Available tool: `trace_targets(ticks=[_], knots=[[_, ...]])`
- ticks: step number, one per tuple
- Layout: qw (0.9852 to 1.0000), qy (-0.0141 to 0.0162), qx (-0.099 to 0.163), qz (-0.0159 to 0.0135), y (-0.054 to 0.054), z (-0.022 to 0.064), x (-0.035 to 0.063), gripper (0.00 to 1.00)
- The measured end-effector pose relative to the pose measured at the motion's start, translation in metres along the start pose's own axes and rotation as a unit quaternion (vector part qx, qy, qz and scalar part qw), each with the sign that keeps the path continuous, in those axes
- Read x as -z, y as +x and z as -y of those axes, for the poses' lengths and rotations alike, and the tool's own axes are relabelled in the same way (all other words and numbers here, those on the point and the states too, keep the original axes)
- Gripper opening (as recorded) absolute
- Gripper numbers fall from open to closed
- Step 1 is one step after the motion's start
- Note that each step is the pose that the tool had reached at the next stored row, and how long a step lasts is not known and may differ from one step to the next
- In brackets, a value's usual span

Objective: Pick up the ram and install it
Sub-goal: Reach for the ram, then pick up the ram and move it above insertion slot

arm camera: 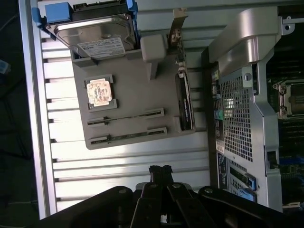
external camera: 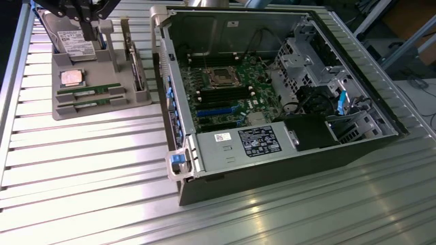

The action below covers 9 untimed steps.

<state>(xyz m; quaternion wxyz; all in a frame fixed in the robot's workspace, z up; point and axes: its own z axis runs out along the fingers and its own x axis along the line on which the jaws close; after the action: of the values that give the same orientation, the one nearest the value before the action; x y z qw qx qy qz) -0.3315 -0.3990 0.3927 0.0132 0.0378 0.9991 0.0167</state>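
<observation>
Below the raised gripper [arm camera: 160, 171], well apart from its fingertips, the ram [arm camera: 128, 135] stands on edge in a groove of a grey tray [arm camera: 137, 90], untouched. Its twin stick [arm camera: 126, 117] fills the neighbouring groove on the CPU's side. The gripper's fingers are pressed together and hold nothing.

The grooves appear meant to keep each thin green board upright, its long top edge free for a pinch from above. Either stick would seem to answer the task.

Past the twin, a square silver CPU [arm camera: 99, 91] lies flat in its own recess. Farther from the gripper again, a hard drive [arm camera: 95, 33] is propped in a holder with blue rails. An expansion card [arm camera: 185, 102] stands on edge along the side of the tray that faces the computer case [arm camera: 237, 118].

Tray and case rest side by side on a ribbed metal surface [external camera: 81, 168], the tray under the gripper and the case off to one side of it. The case lies on its side with its panel off, so the motherboard [external camera: 235, 104] faces upward. That leaves the dark memory slots [external camera: 225, 95] open to an approach from above, and they look unfilled. A power supply [external camera: 252, 143] lies along one side of the case, next to the motherboard.
</observation>
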Motion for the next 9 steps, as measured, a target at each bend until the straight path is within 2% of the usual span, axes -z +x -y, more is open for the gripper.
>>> trace_targets(ticks=[2,9], knots=[[1.0,0.0,0.0,0.0,0.0029,0.0002,0.0001,0.11],[1.0,0.0,0.0,0.0,0.003,0.0002,0.0001,0.11]])
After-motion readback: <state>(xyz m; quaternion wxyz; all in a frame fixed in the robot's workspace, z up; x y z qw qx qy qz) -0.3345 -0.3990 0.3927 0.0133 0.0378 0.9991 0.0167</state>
